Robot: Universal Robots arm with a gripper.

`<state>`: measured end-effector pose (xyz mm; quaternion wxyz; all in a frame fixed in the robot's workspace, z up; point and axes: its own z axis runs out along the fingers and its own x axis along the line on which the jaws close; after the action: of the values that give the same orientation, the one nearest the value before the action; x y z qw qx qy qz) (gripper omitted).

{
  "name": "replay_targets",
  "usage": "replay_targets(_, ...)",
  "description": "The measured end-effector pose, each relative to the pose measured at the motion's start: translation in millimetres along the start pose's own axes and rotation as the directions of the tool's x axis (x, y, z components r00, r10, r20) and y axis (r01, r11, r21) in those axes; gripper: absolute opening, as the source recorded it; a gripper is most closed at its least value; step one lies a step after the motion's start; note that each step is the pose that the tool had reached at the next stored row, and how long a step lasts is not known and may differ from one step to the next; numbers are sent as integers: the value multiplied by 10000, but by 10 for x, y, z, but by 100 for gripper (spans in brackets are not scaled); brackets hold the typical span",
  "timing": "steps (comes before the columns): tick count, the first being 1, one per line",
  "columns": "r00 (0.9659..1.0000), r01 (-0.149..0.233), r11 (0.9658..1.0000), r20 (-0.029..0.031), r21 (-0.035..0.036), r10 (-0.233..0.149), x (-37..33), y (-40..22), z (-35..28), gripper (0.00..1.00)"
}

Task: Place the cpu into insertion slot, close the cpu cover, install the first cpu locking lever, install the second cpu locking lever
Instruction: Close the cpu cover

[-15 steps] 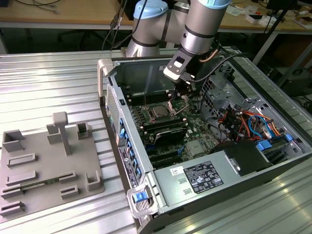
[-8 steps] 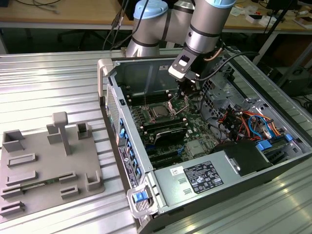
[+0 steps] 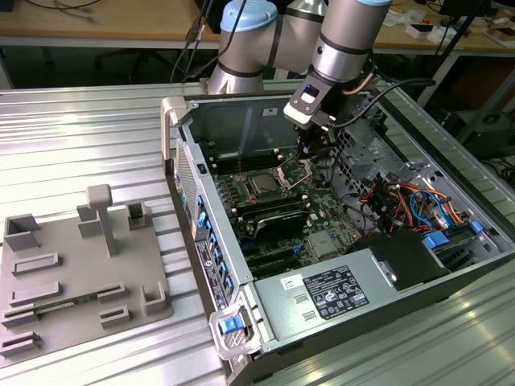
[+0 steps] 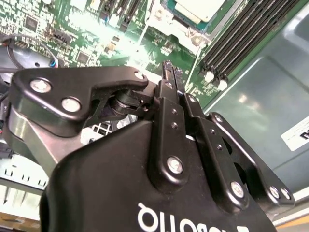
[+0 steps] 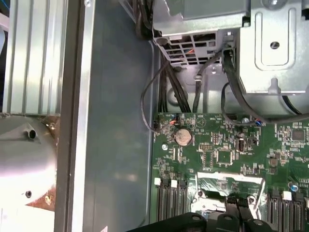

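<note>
While near the cpu (image 3: 261,184) in the exterior view, gripper (image 4: 169,67) pinched closed in second wrist view.

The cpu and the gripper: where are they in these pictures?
the cpu (image 3: 261,184): exterior view, middle of its silver top.
the gripper (image 4: 171,70): second wrist view, its black tip.

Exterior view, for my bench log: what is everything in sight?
table: one, ribbed silver, under everything
fixture tray: one, grey, on table, exterior view's left
computer case: one, grey, open, centre
motherboard: one, green, inside case
cpu: one, silver-grey, on motherboard
cpu cover: one, silvery, apparently raised beside cpu
memory slots: several, black, next to cpu
power supply: one, grey, labelled, case's near end
cables: several, orange and blue, case's exterior-view right
arm: one, silver and pale blue, above case
gripper: one, black, low over cpu cover
</note>
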<state>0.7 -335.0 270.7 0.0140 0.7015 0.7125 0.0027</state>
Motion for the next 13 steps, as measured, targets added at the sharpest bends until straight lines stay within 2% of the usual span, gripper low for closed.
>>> replay_targets(5,10000,0,10000,-1,6,0,-1,114,3,15)
replay_targets(13,10000,0,10000,-1,10,0,-5,344,13,15)
